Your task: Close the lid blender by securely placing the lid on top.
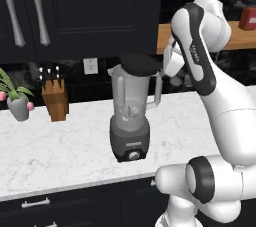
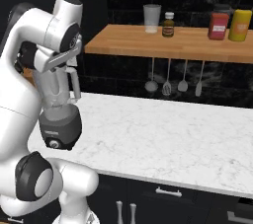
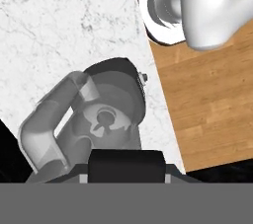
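Small round matte black disc lid (image 1: pixel 140 63) at centre of left base view, on or just above mouth of tall translucent grey blender jar (image 1: pixel 131 102) w/ dark base; jar upright on white marble tabletop (image 1: pixel 60 146). Hand view: jar interior straight ahead, lid (image 3: pixel 126 165) at bottom centre by fingers. Grip state: can't tell. Judgement: shift lid left to centre and level it over jar mouth, then lower it.

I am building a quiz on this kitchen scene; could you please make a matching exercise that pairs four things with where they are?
Things:
1. lid
2. blender
3. knife block
4. yellow container

Places:
A. on the wooden shelf, at its right end
B. on the marble counter, in front of the arm
C. over the mouth of the jar
D. on the counter beside the potted plant

Pairs: 1-C, 2-B, 3-D, 4-A
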Motion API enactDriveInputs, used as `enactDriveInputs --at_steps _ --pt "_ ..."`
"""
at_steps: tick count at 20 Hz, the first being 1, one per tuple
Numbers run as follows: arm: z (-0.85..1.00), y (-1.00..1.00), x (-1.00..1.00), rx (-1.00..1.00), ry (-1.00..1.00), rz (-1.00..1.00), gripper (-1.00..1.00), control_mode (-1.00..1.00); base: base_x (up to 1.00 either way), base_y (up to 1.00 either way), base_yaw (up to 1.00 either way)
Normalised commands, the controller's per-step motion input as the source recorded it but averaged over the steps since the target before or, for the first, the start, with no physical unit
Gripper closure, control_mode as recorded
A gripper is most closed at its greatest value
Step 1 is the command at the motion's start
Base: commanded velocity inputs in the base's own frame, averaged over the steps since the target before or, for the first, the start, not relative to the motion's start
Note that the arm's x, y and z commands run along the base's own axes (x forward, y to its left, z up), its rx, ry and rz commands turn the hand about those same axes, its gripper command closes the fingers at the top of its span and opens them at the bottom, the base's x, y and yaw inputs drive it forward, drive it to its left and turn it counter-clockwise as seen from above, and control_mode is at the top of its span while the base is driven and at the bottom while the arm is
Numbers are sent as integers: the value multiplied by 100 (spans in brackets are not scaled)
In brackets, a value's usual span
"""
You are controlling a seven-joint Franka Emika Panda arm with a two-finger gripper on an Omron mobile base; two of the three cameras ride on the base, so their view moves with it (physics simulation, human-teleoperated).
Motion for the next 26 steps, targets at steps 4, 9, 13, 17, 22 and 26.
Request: enactDriveInputs --at_steps 4,9,13,17,22,26 --pt "0 22 4 0 0 0 100 -100 0 0 0" --pt "0 17 9 0 0 -1 100 -100 0 0 0" --pt "0 1 14 0 0 -5 100 -100 0 0 0" --pt "0 0 14 0 0 -7 100 -100 0 0 0" --pt "-3 0 10 0 0 -7 100 -100 0 0 0" --pt "-4 2 9 0 0 -7 100 -100 0 0 0"
